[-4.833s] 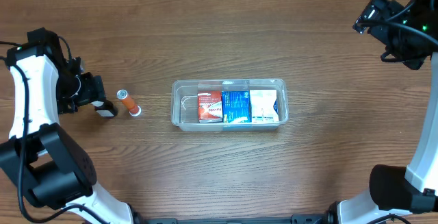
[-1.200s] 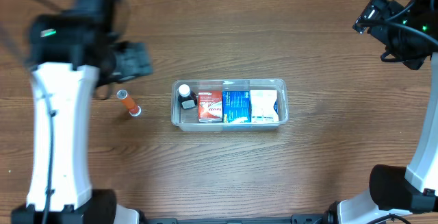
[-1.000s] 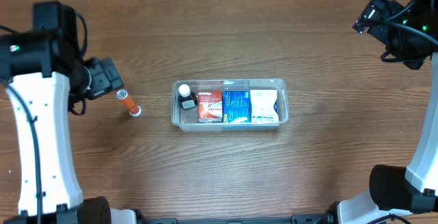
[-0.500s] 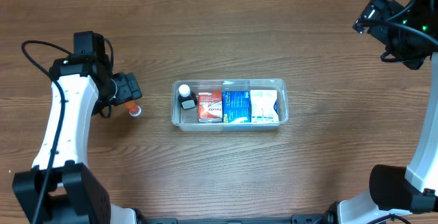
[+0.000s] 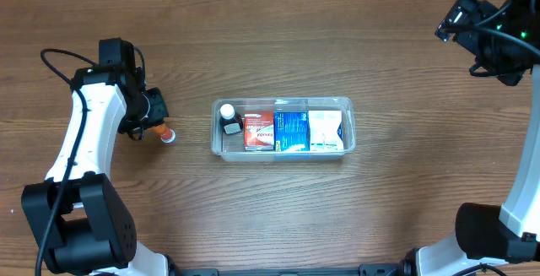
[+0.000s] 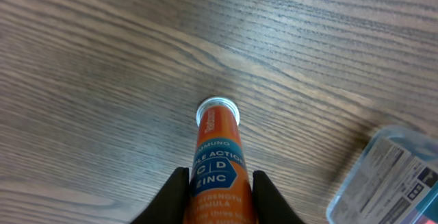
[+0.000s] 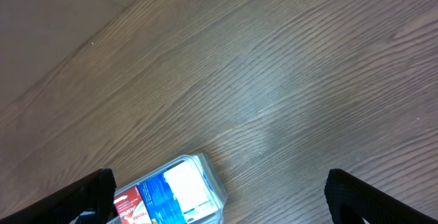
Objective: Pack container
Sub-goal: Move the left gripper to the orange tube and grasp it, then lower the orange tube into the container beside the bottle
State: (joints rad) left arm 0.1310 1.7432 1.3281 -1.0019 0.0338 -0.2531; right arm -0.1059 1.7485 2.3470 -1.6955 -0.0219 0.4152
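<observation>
Step in hand: I'm picking up the orange tube [image 6: 217, 159], the one item standing outside the container [image 5: 253, 101].
Left gripper [image 6: 219, 198]: it's straddling the tube, which is standing upright on the table [image 5: 337, 208] with the white cap pointing away from the wrist camera.
Left jaws: the fingers [image 6: 172, 195] are pressing against both sides of the tube body, so I'm reading this as a grip. Nothing is lifted yet.
Right gripper [image 7: 222, 191]: it's hanging high at the far right edge, well apart from everything, jaws spread wide and holding nothing.
Container position: it's sitting mid-table, to the right of the tube, near but not touching it. Its corner is showing at the lower right of the left wrist view.
Container contents: I'm seeing a small dark bottle [image 5: 228, 121] with a white cap at the left end, then a red box [image 5: 259, 131], a blue box [image 5: 292, 131] and a white box [image 5: 326, 130] side by side.
Progress: I'm judging this as nearly done, with the tube the only item left on the table.
Next move: I'm planning to lift straight up, carry right over the rim, and lower into the little free space around the bottle at the left end.
Watch point: the space there is looking tight, and a round tube could roll in the grip.
</observation>
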